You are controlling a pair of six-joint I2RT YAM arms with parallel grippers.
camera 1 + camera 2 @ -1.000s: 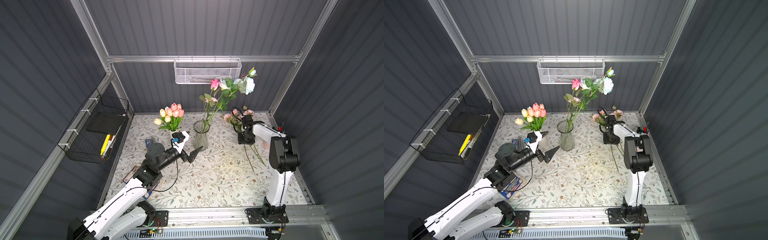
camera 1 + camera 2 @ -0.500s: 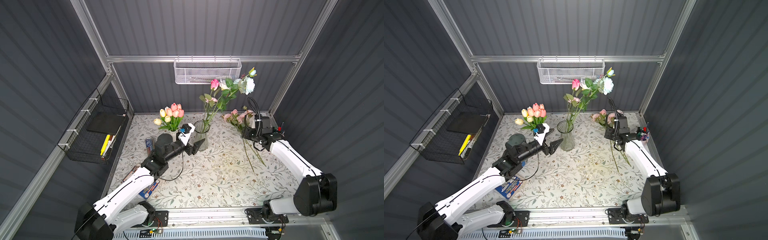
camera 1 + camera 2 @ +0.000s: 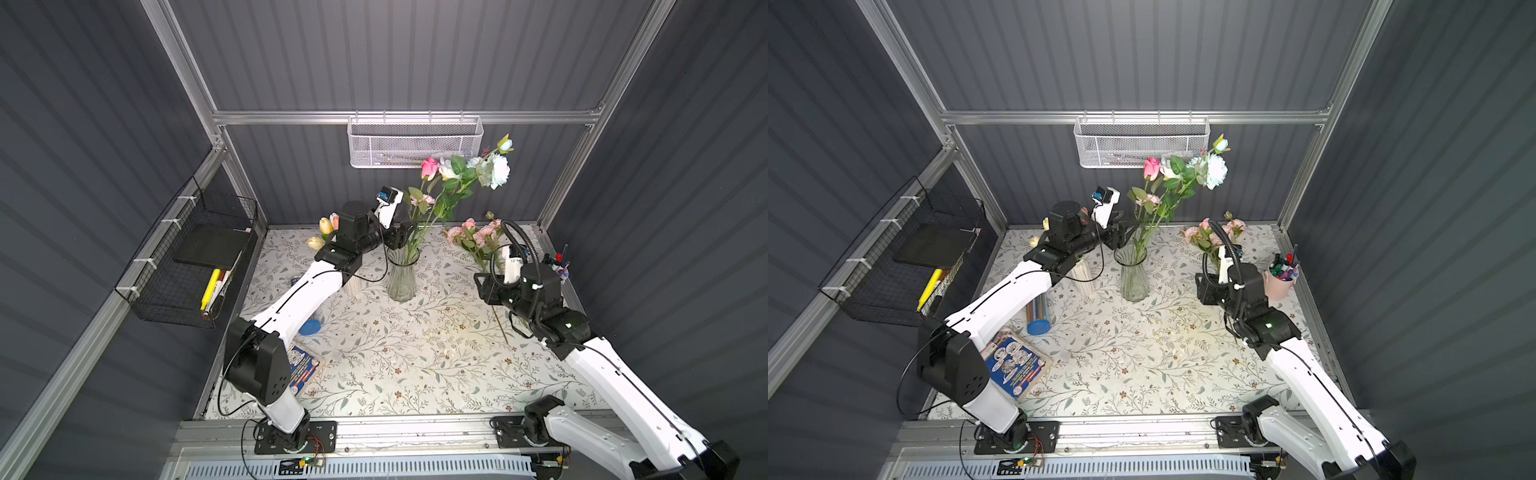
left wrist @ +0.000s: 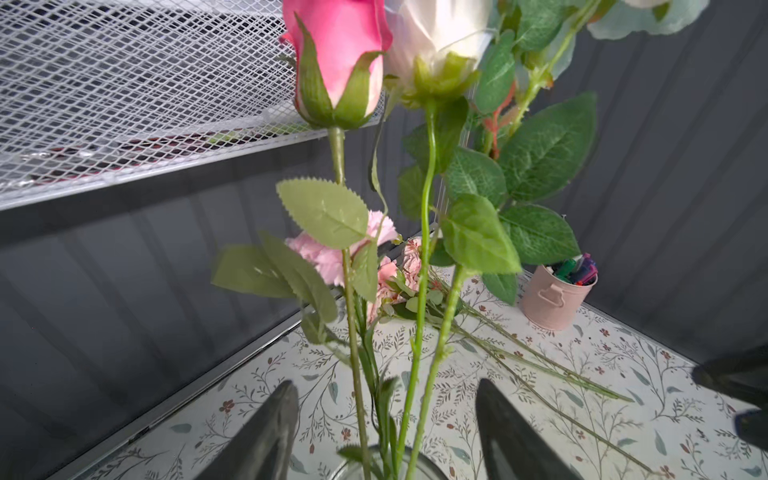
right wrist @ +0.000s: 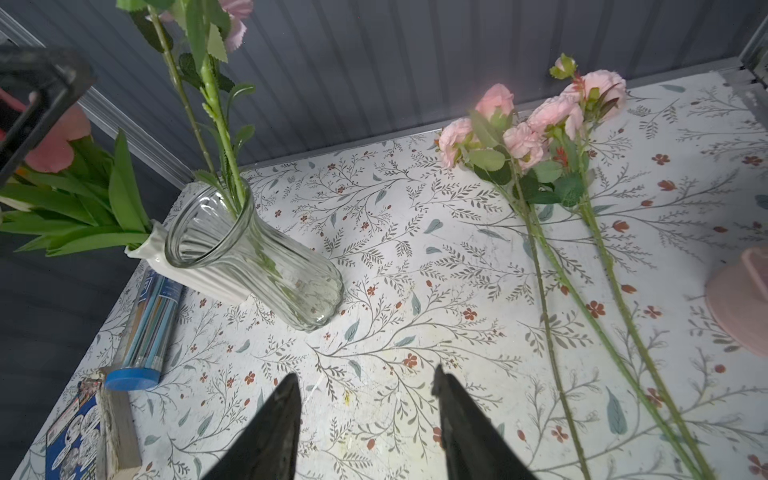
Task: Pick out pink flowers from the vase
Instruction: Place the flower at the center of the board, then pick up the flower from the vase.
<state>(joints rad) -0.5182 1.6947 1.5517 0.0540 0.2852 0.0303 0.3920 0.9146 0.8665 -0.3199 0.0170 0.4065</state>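
My left claw [image 4: 386,432] stands wide just above the glass vase [image 3: 401,274]. The stems pass between its fingers [image 4: 266,432] with a gap on either side, and I can see no pinch. The vase rim is cut off at the wrist view's edge. The hot-pink rose [image 4: 338,62] tops one of those stems, beside a white rose [image 4: 436,37] cropped by the frame. A pale pink bloom [image 4: 328,257] sits lower, partly behind leaves, and I cannot trace which stem is its own. In both top views the left arm covers most of the tulip bunch [image 3: 326,226] above its white vase [image 3: 1082,274].

My right claw [image 5: 370,415] is parted and holds nothing, above bare table [image 5: 395,332]. The other pink flowers [image 5: 528,133] lie flat toward the table's back right, stems running frontward, near a pink bucket [image 3: 1281,282] of pens at the right edge. Open room lies between the glass vase and those stems. The mesh basket [image 3: 415,143] hangs on the back wall, close behind the tallest blooms.
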